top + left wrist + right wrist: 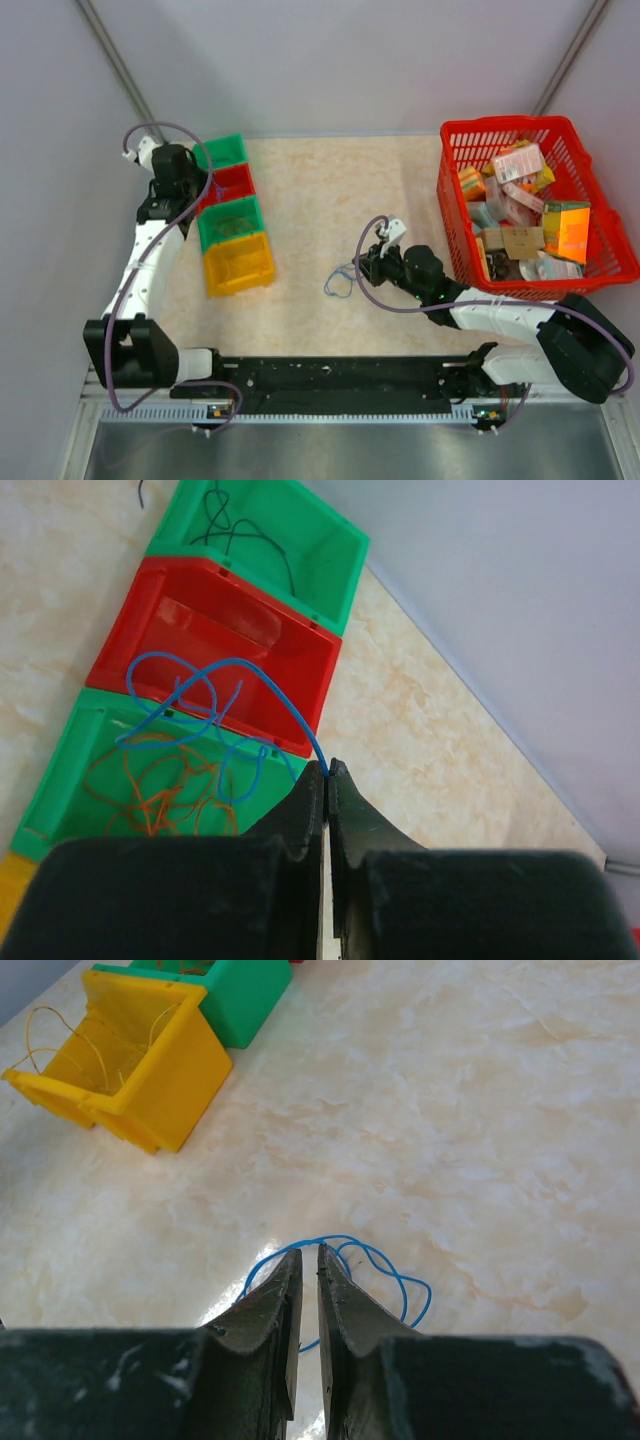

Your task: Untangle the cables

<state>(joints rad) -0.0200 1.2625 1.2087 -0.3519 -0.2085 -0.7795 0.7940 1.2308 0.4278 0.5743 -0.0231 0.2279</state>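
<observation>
Our left gripper point(327, 772), pinched shut on a thin blue wire point(240, 661) mid-frame, likely won't retangle it, since its loops hang clear of thin orange wires point(150, 790) lower left.

Table point(400, 200) looks like smooth marble-print laminate with a slight sheen. The bins are hard plastic: the red bin point(220, 640) is properly glossy, the yellow bin point(165, 1080) a bit duller. Basket point(500, 126) is shiny red plastic mesh. Blue wire point(245, 661) has a slick, plastic-looking coat. Left fingers point(300, 820) are matt black and kinda grainy; right fingers point(270, 1305) are the same stuff but with pale scuffs. Walls point(350, 60) are flat matt, and the front sheet point(350, 450) looks like brushed metal.
</observation>
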